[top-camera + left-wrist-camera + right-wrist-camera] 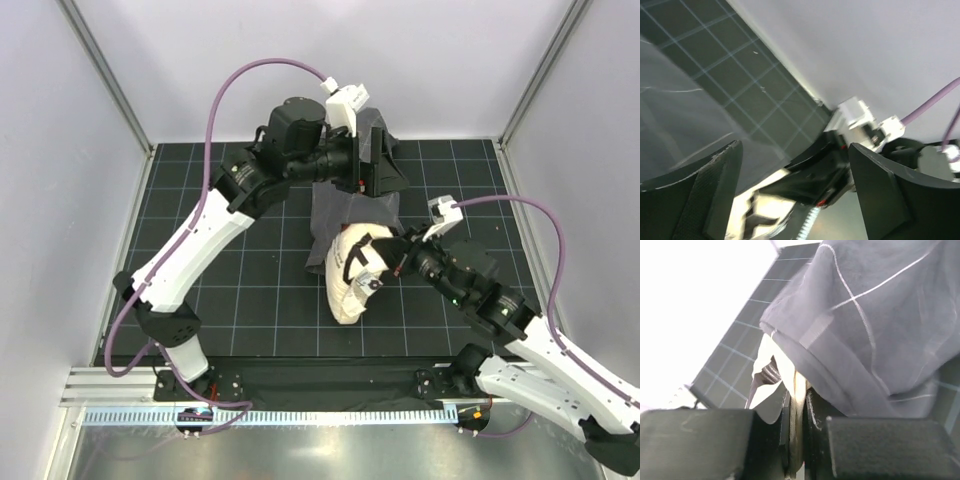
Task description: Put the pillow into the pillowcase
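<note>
Pillowcase (333, 208) and pillow (345, 292) are seen together at the middle of a black table (250, 300) marked with a light grid, viewed from above.

On the left, the left arm (200, 245), white with black joints, is stretched from the near left corner toward the middle back of the table. A purple cable (215, 110) is looped above it. The left end effector (378, 165) is raised over the table. The dark grey pillowcase, crossed by thin light check lines, lies over the top of the pillow. In the left wrist view the two fingers (710, 195) of the left end effector (795, 147) are spread well apart, and the table (740, 65) and the other arm are seen through the gap. Grey pillowcase fabric (670, 100) is seen beside the left-hand finger; whether it is hooked over that finger cannot be told.

At the middle, the cream-white pillow is held up above the table, its upper part covered by the case.

On the right, the right arm (540, 345) is reached in from the near right corner. The right end effector (378, 241) is closed on the pillow. In the right wrist view, the right end effector (797, 410) is seen with cream pillow (769, 352) fabric squeezed in the narrow gap between its fingers (700, 440). The pillowcase (880, 315) hem is laid over the pillow just above them.
</note>
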